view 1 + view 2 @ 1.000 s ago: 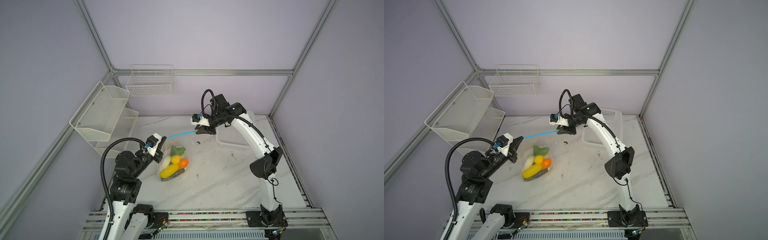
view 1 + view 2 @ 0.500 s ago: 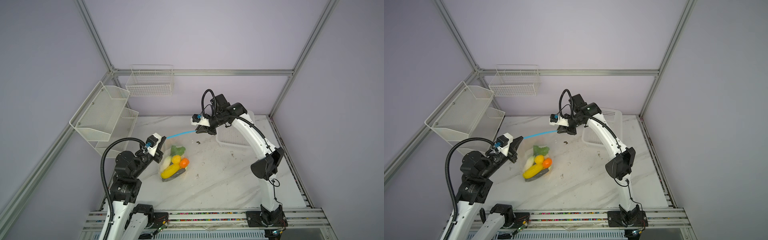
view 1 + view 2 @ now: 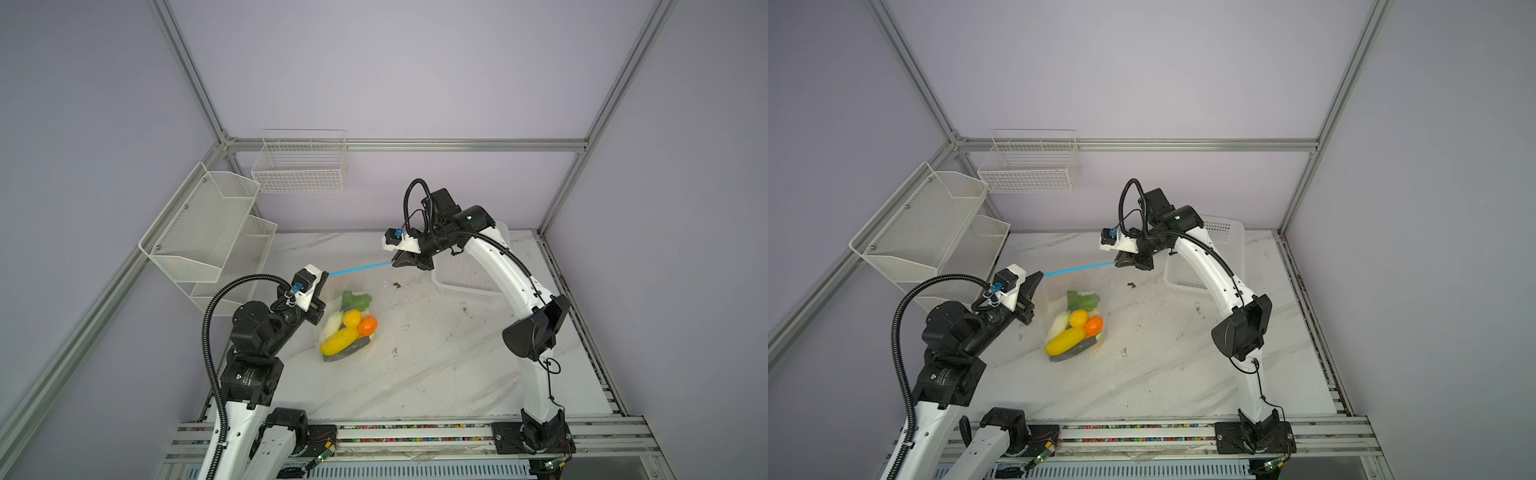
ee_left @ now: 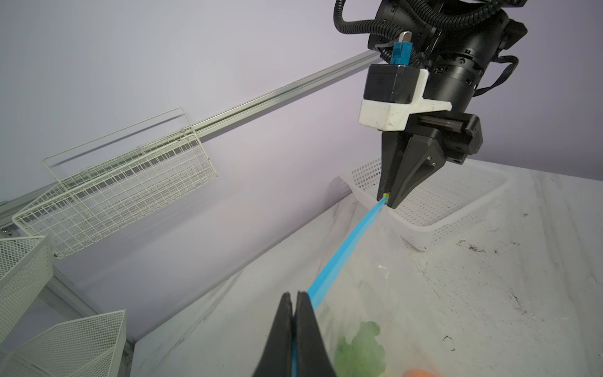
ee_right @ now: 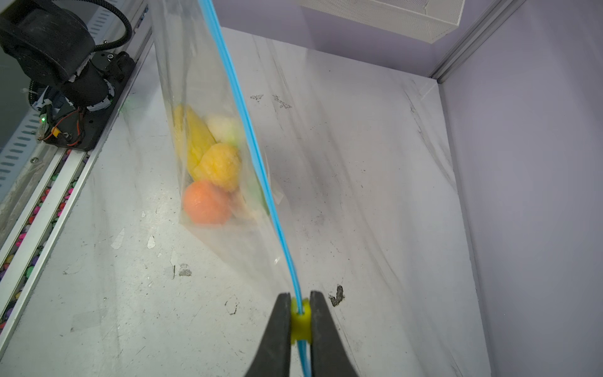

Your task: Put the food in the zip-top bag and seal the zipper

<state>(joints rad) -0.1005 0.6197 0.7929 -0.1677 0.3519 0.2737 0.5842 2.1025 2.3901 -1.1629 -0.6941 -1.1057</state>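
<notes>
The zip-top bag (image 3: 353,291) hangs over the left half of the desk (image 3: 436,374), held up between the two arms, with its blue zipper (image 3: 359,269) pulled into a taut straight line. The left gripper (image 4: 295,297) is pressed together on the zipper's near end, and blue shows between its fingers. The right gripper (image 5: 300,297) pinches the small yellow slider (image 5: 301,321) at the zipper's far end, toward the desk's back edge. The food (image 3: 347,328) lies bunched in the bag's bottom: yellow, orange, white, green and dark pieces. Whether the bag's bottom touches the desk cannot be told. A white perforated basket (image 3: 465,278) sits near the desk's back right corner, behind the right gripper.
</notes>
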